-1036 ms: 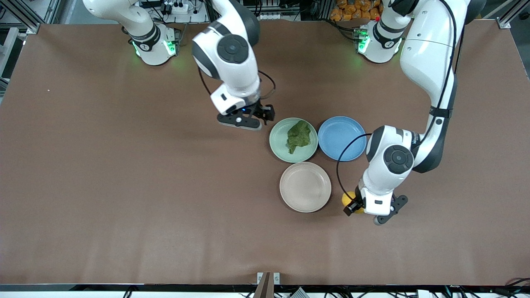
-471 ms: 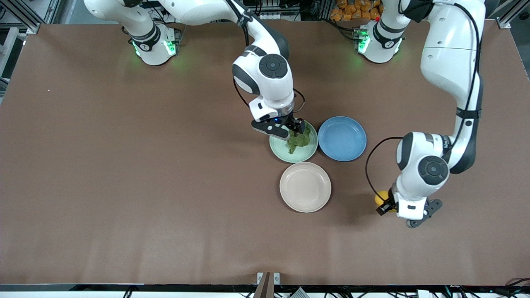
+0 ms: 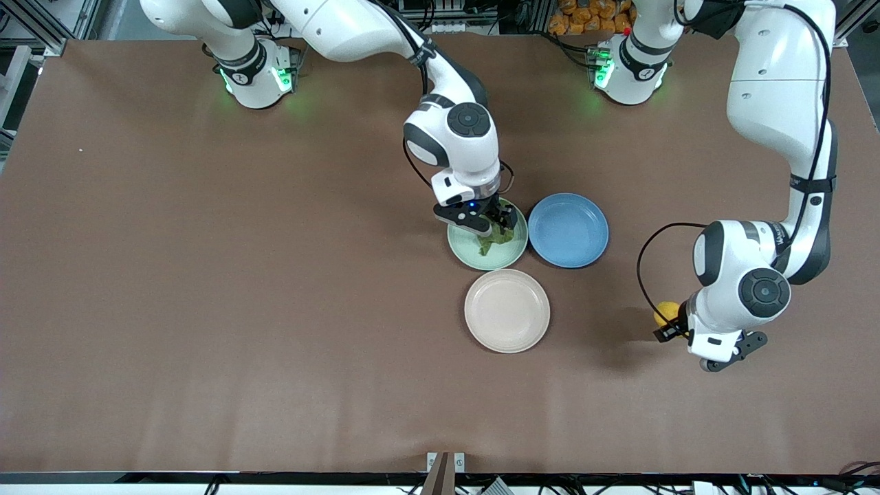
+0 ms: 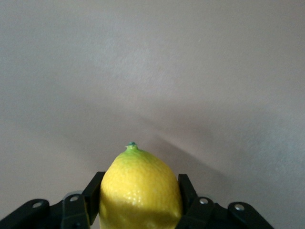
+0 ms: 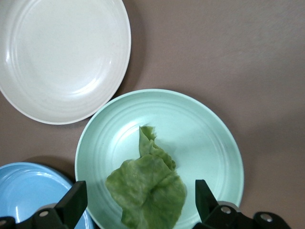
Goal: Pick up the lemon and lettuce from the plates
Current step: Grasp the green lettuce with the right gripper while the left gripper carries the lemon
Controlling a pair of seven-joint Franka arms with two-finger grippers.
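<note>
– What are the grippers doing?
– The left gripper (image 4: 138, 210) is clamped on the small oval yellow lemon (image 4: 139, 191), now carried farther from the empty beige-pink plate (image 3: 507, 311) over bare table. The right gripper (image 5: 138, 202), fingers spread wide, has dropped over the wrinkly green lettuce leaf (image 5: 148, 188) on the mint-green plate (image 5: 209, 138).
– So?
– Lemon's off; lettuce looks next.
</note>
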